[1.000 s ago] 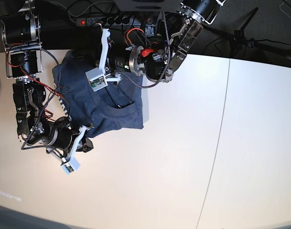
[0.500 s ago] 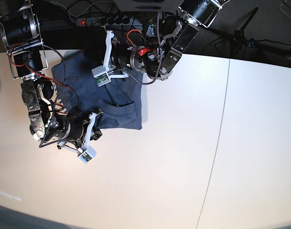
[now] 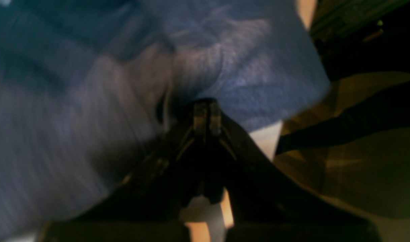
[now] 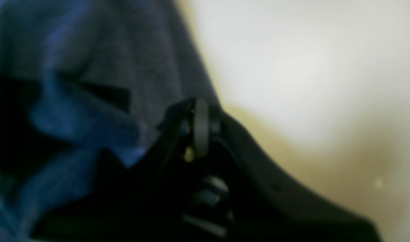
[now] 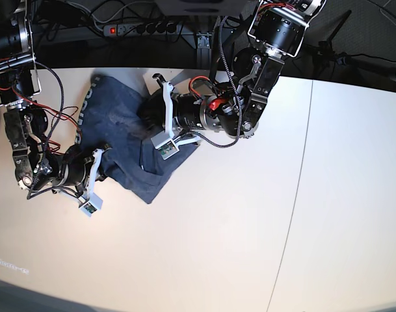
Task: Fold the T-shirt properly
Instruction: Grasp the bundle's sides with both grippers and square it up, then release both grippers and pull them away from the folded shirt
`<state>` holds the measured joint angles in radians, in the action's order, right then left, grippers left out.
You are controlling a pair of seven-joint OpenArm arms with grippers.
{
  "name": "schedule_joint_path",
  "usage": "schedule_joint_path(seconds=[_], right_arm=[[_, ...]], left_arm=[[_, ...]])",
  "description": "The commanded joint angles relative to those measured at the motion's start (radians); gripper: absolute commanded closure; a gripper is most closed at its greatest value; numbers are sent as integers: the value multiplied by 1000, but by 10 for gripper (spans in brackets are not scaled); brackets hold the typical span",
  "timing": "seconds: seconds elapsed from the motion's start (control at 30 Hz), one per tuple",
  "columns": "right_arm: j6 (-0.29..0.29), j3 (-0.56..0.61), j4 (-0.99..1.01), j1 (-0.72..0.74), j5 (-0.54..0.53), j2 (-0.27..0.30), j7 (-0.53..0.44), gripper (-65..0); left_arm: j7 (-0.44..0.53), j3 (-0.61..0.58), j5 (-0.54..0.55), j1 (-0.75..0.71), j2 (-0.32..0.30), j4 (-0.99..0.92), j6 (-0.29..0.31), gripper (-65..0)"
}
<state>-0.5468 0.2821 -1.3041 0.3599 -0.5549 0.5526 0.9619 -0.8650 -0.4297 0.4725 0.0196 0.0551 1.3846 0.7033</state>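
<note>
T-shirt [image 5: 123, 140] bunched at far-left of counter [image 5: 250, 227], partly folded, edges uneven. Left claw [image 3: 205, 112] clamped shut on cloth fold; right claw [image 4: 200, 126] likewise shut on hem edge. Squaring and final folds still outstanding.

Soft matt cloth on a smooth pale desk.

T-shirt [image 5: 119, 123]: heathered blue-grey knit cotton, matt, finely ribbed up close, creased and bunched. Desk [image 5: 237, 240]: smooth cream-white laminate, low sheen, one thin seam. Left end effector [image 3: 205, 116] and right end effector [image 4: 198, 127]: matt black plastic fingers. Arm housings: black anodised metal with bare silvery brackets; white plastic camera mounts; braided cable sleeves.
</note>
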Motion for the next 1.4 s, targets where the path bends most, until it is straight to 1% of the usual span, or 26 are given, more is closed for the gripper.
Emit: schedule_joint_path(seconds=[0.0,0.13,0.33,0.6,0.7,0.83,1.2,1.37], right_arm=[[0,-6,-13,13,-29,27,1,0],[0,-6,-13,-31,-76,55,4,0],[0,-6,-13,-94,-74,54,5,0],[0,-7,-17,-158,-82,53,16,0],[0,-9,-18,-181,-90,47,21,0],[0,-10,-37,-204,-100,44,23,0],[0,-15,-181,-279,-95,43,39,0],[0,-46,-193,-285,-89,43,33,0]], left_arm=[[24,8,14,17,8,13,-5,0],[38,38,13,20,-24,13,-5,0],[39,51,16,64,-72,13,-5,0],[39,51,17,113,-104,13,-5,0],[39,51,18,122,-105,13,-5,0],[39,51,44,140,-105,13,-5,0],[38,51,47,181,-105,13,-5,0],[24,51,47,182,-106,13,-5,0]])
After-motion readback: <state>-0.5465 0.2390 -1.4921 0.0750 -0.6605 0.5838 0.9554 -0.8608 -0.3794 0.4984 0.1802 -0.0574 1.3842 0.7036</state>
